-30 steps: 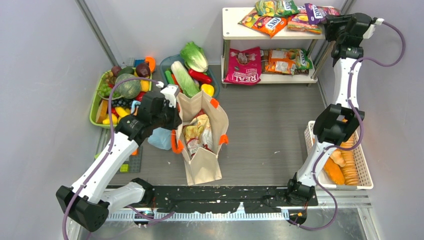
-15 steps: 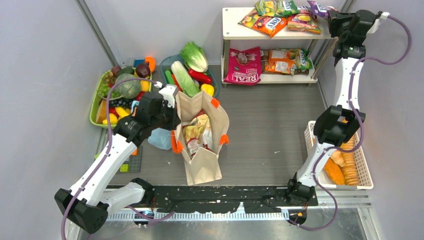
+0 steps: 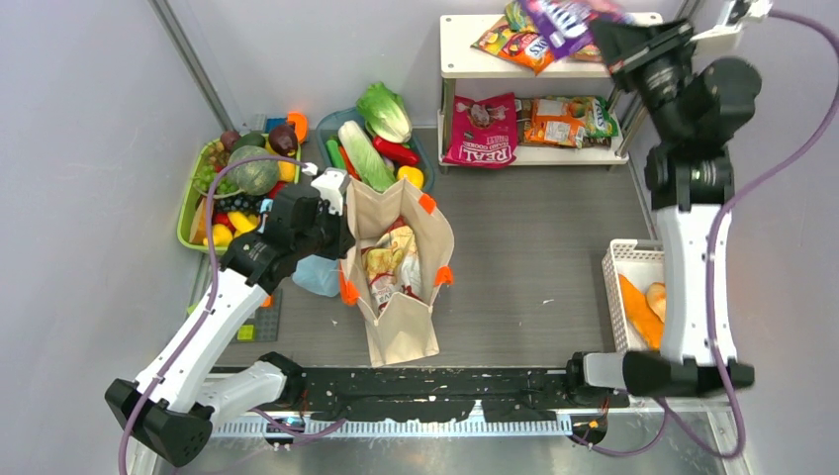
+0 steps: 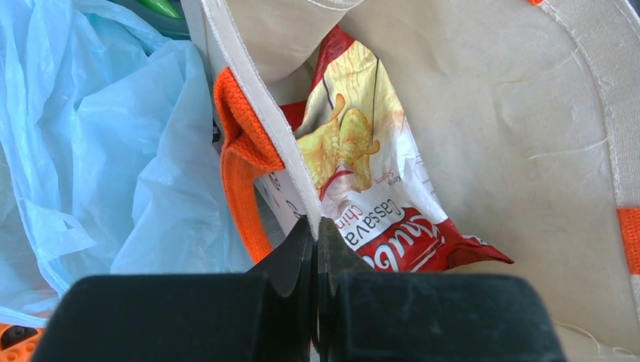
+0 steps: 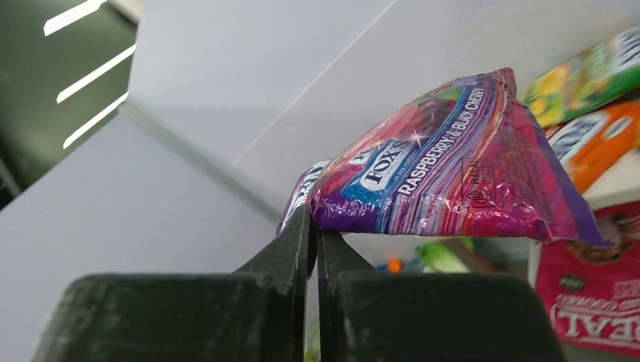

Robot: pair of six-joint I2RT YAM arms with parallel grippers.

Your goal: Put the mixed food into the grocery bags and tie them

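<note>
Fingers on the right (image 5: 293, 245) shut tight on the purple packet (image 5: 445, 173) above the shelf (image 3: 460, 40), fingers on the left (image 4: 298, 249) pinching the bag (image 3: 401, 332) rim open: next, carry over, drop inside.

Bright even light, soft shadows, motion blur on the right arm

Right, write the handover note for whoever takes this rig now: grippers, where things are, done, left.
Left gripper: shut on the rim of the canvas tote, holding its mouth open.
Right gripper: shut on a purple packet, held in the air by the shelf.
Done: the tote holds at least a red chips packet. The blue plastic bag lies crumpled beside it.
Left: drop the purple packet in, bag the other shelf packets and the tray produce, tie both bags.
</note>
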